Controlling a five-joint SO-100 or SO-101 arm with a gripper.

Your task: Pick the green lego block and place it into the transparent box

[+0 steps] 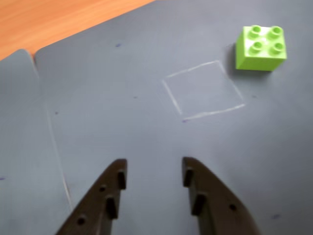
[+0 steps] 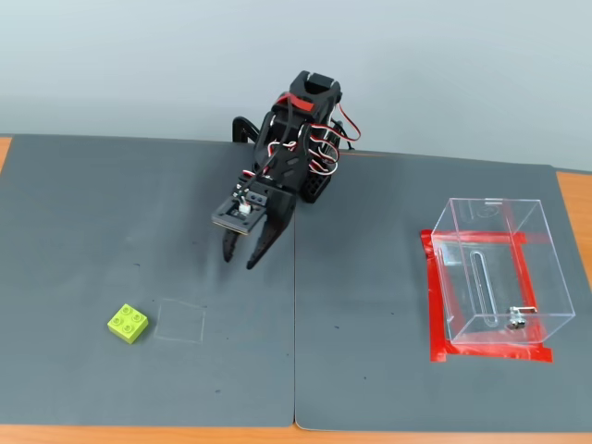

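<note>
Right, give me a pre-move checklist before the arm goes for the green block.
1. Fingers open and empty: ok.
2. Green block upright, studs up, nothing touching it: ok.
3. Block inside the chalk square: not ok, it sits just outside, to the left in the fixed view.
4. Fingers lined up over the block: not ok, it lies off to the upper right in the wrist view.
5. Clear box empty: ok.
6. Box top open: cannot tell.

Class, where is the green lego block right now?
In the fixed view, the green lego block lies at lower left on the grey mat, just left of the chalk square.
</note>
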